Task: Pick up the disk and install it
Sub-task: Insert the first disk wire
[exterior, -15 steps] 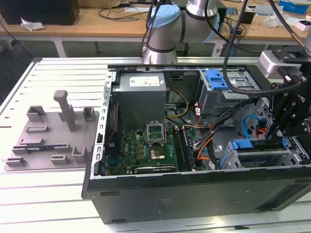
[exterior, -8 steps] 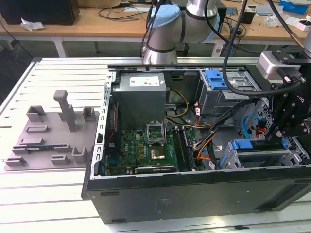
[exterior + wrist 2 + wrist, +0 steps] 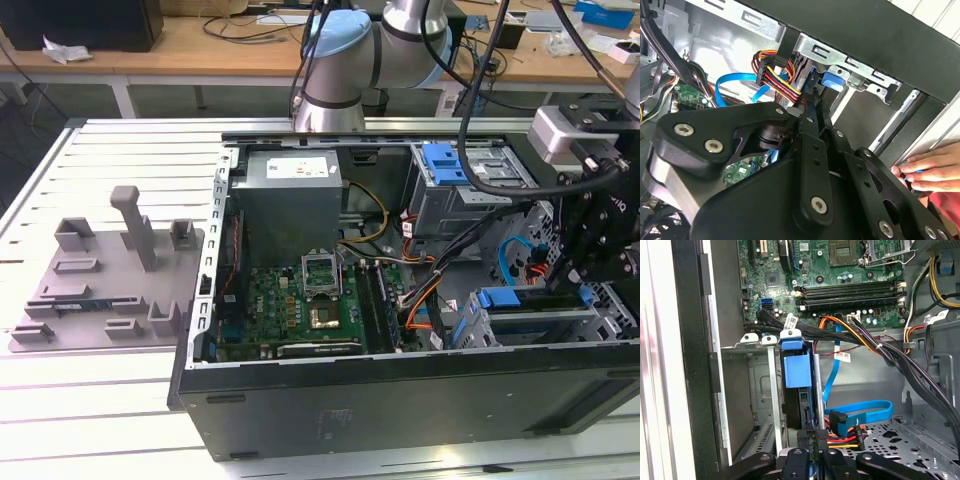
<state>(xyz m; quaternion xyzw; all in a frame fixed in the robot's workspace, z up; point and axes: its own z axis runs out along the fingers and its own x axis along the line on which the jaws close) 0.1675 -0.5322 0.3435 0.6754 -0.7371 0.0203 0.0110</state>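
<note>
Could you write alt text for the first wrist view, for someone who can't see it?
Looking into an open computer case, the disk in its blue carrier stands on edge in a grey metal drive bay, with the black gripper at its near end. Beyond lie the green motherboard and bundled cables.

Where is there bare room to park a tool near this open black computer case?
The white slatted table is bare between the grey plastic fixture tray and the table's near edge. It is crowded inside the case: green motherboard, cables and the blue-framed disk under the gripper.
</note>
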